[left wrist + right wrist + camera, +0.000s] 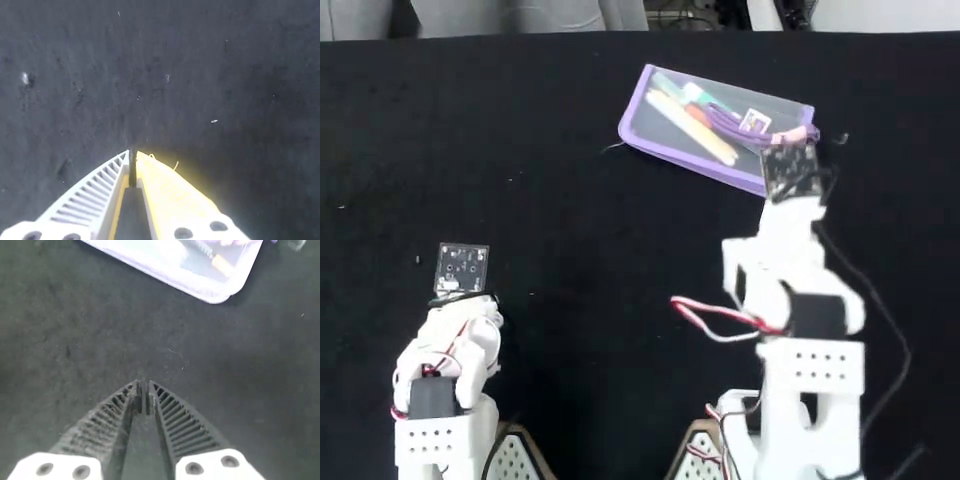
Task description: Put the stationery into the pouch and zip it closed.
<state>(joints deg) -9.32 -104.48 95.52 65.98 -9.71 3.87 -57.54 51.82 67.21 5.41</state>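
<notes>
Black surface (520,150) lay under both arms. Purple pouch (665,125) lay tilted at upper centre-right of the high view. Right hand (143,390) sat near its lower right corner, apart from it, fingers pressed together, empty. Left hand (132,162) sat at lower left, likewise closed, empty. Stationery (698,122) lay inside the pouch.

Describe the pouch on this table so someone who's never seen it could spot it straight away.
On the black table, look to the far side, just beyond the white right arm. A flat rectangular pouch of clear plastic with a purple border lies there at a slant. It is the one colourful thing on the dark surface, with yellow and orange stationery showing through.
</notes>
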